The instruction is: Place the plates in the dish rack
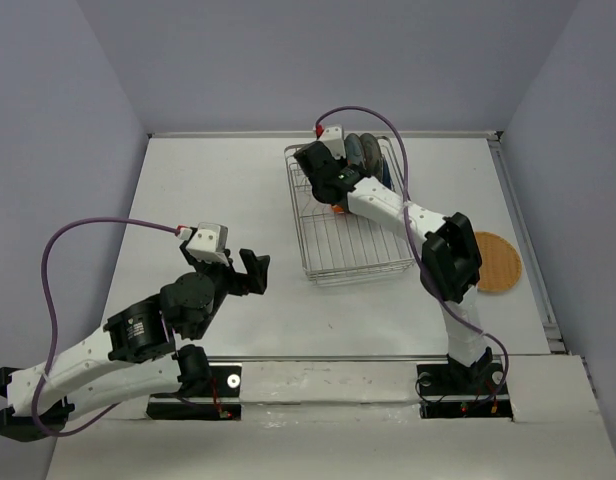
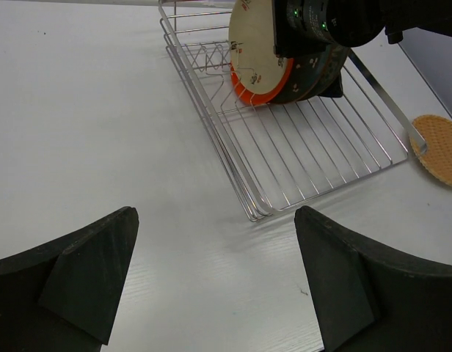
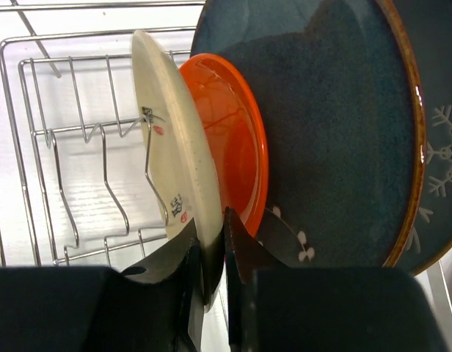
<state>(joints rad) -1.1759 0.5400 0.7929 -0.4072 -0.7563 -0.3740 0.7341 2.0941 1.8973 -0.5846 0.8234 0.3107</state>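
Note:
The dish rack (image 1: 358, 272) (image 2: 307, 169) (image 3: 64, 132) is a silvery wire basket at the table's far middle. Several plates stand upright at its far end. The cream speckled plate (image 3: 167, 147) (image 2: 252, 44) leans against a wire prong. Behind it stand the orange plate (image 3: 237, 147) (image 2: 266, 92), a teal round plate (image 3: 329, 132) and a dark plate with white marks (image 3: 439, 183). My right gripper (image 3: 211, 242) (image 1: 328, 170) is shut on the cream plate's upper rim. The tan plate (image 1: 493, 262) (image 2: 440, 147) lies flat on the table, right of the rack. My left gripper (image 1: 250, 272) (image 2: 215, 271) hangs open over bare table, left of the rack.
The near half of the rack holds no dishes. Grey walls close in the table (image 1: 218, 190) on three sides, and a raised strip (image 1: 523, 220) runs along its right edge. A purple cable (image 1: 388, 125) loops above the rack's far end.

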